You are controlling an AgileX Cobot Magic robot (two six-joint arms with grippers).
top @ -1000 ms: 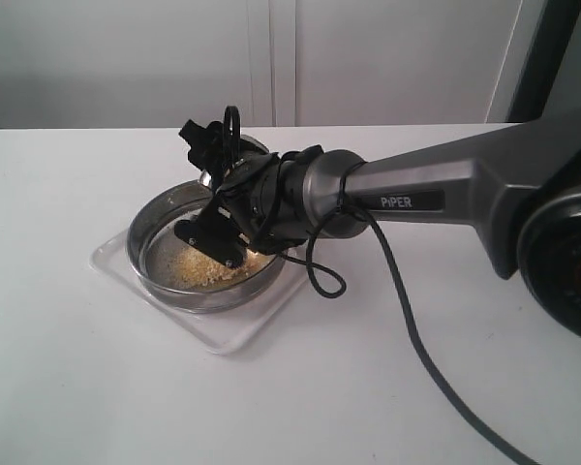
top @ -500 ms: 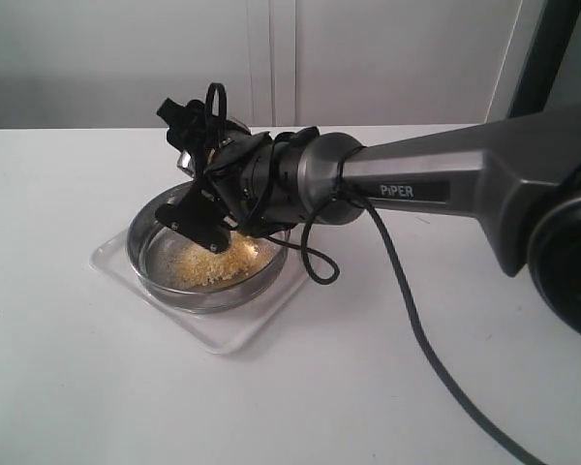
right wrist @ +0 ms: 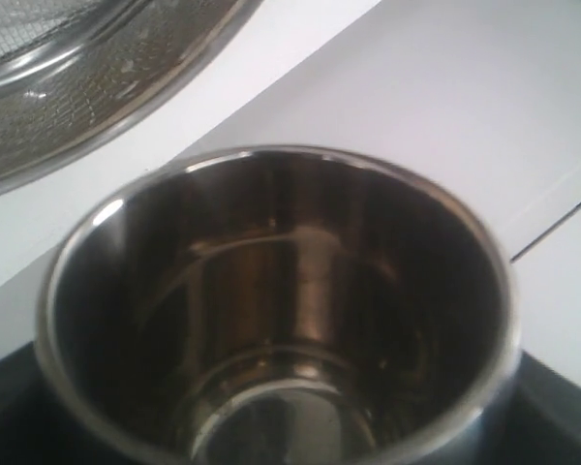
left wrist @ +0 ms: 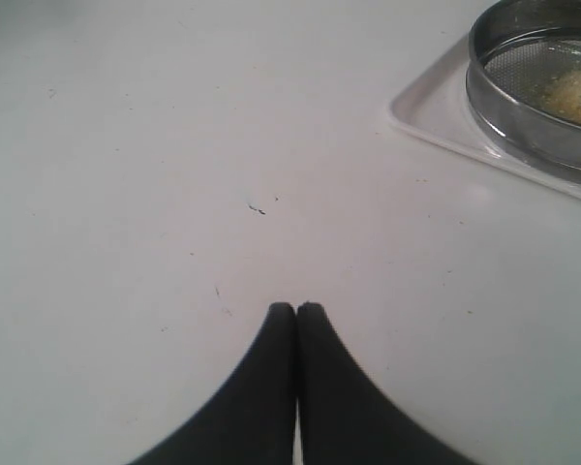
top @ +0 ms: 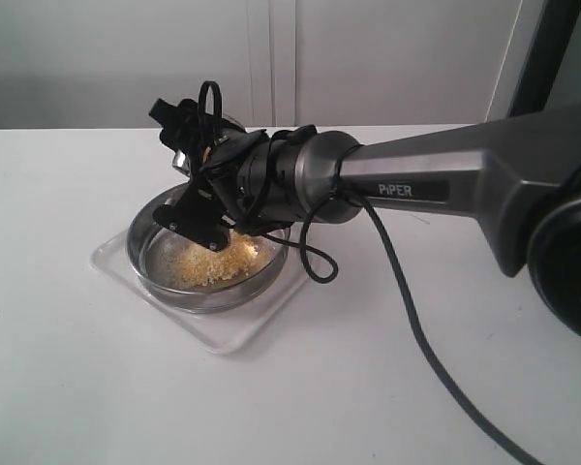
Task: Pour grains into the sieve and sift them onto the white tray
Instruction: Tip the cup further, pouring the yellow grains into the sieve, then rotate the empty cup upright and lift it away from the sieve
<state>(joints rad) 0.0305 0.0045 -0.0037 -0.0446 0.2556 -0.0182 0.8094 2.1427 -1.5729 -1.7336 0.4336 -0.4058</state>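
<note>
Right wrist view: steel cup (right wrist: 281,310) looks empty, right tool (top: 186,128) gripping it tipped by the far rim of the sieve (top: 140,237), so grains (top: 208,266) sit piled in its mesh over the white tray (top: 234,334), pour prob done; left tool (left wrist: 296,312) clenched on nothing, parked left over the surface (left wrist: 126,194).

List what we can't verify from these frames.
- Exterior view: right end effector and arm hide most of the cup and the sieve's far rim.
- Left wrist view: frame edge cuts off sieve and white tray.
- All views: whether any grains reached the tray; the sieve covers it.
</note>
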